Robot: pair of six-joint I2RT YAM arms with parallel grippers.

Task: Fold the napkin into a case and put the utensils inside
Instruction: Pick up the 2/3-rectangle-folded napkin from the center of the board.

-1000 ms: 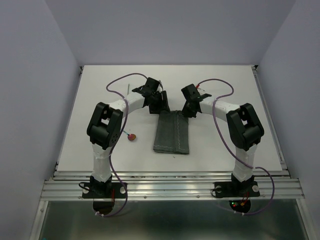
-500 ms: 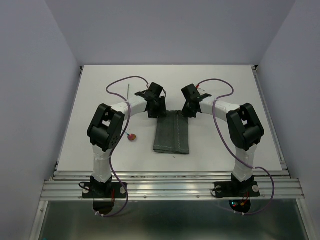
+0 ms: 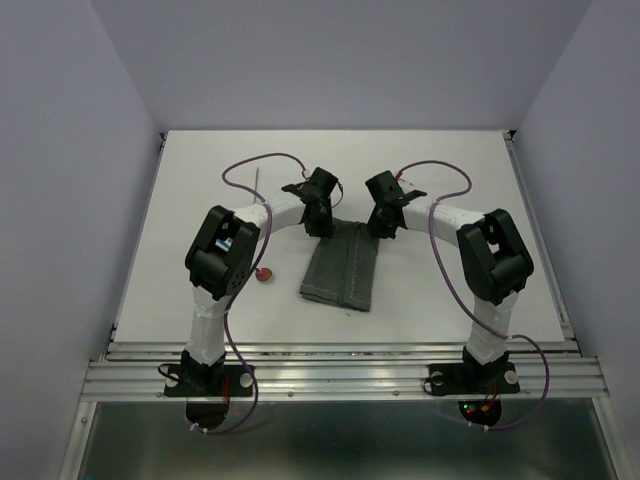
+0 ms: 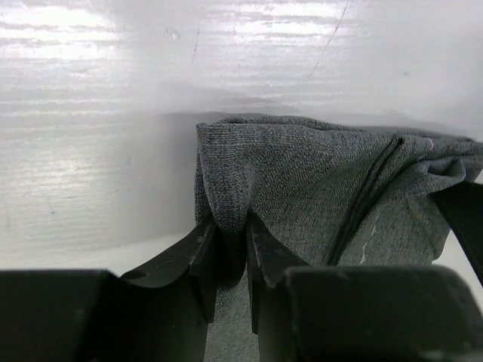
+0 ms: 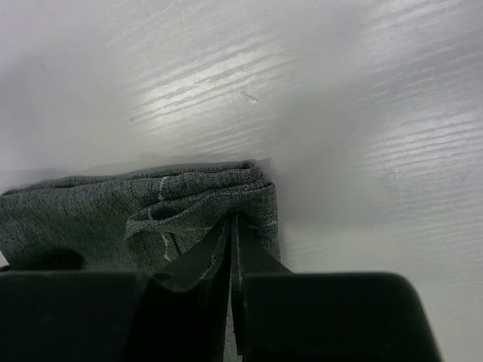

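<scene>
left gripper (image 4: 232, 235): you see it pinching the napkin (image 3: 340, 272), far-left corner.
right gripper (image 5: 232, 228): clamped tight on its far-right corner.

From above and behind the arm bases, we look down over the whole bench (image 3: 400, 160). Our two wrist views sit low and very close to its surface; all three share the napkin's (image 3: 340, 265) far end.

Dark grey napkin (image 3: 340, 270) folded into narrow strip, far corners bunched, red-bowled spoon (image 3: 264, 274) apart at left
</scene>
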